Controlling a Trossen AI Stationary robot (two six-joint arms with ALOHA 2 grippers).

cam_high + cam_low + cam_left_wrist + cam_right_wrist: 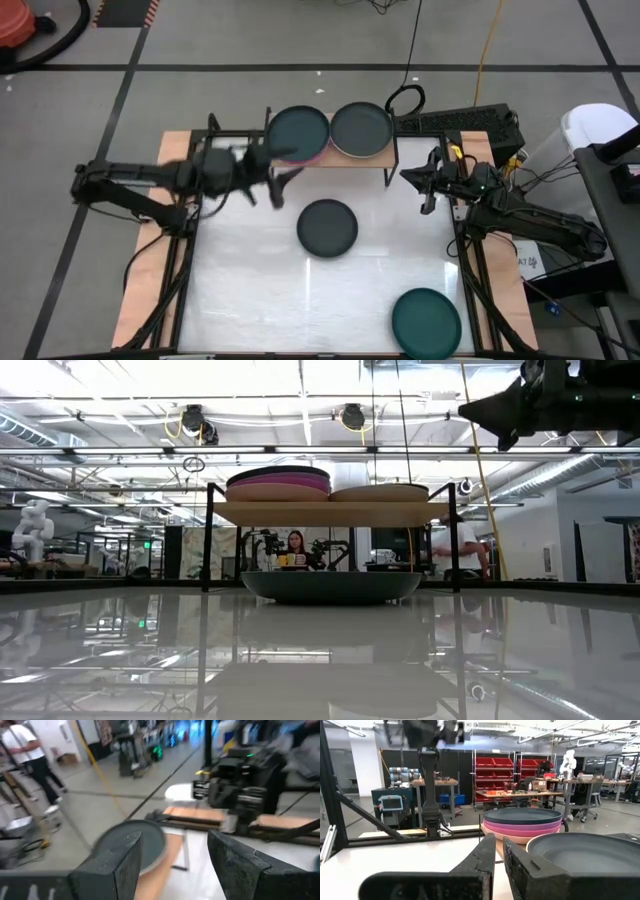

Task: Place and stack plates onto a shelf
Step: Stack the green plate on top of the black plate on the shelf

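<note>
Sitting alone mid-table, the dark plate (pixel 327 227) lies just in front of the shelf (pixel 345 160). The left gripper (pixel 274 186), fingers spread and empty, hovers beside the shelf's plate stack (pixel 298 133) and looks nearer. The right gripper (pixel 424 190), fingers pressed together, waits at the shelf's other end. A teal plate (pixel 426 319) lies near the front edge, with bare table all around.

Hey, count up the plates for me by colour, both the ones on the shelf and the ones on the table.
Dark teal or dark grey plates: 4
Magenta and purple plates: 2
Light pink plate: 1
Beige plate: 1
Total: 8
</note>
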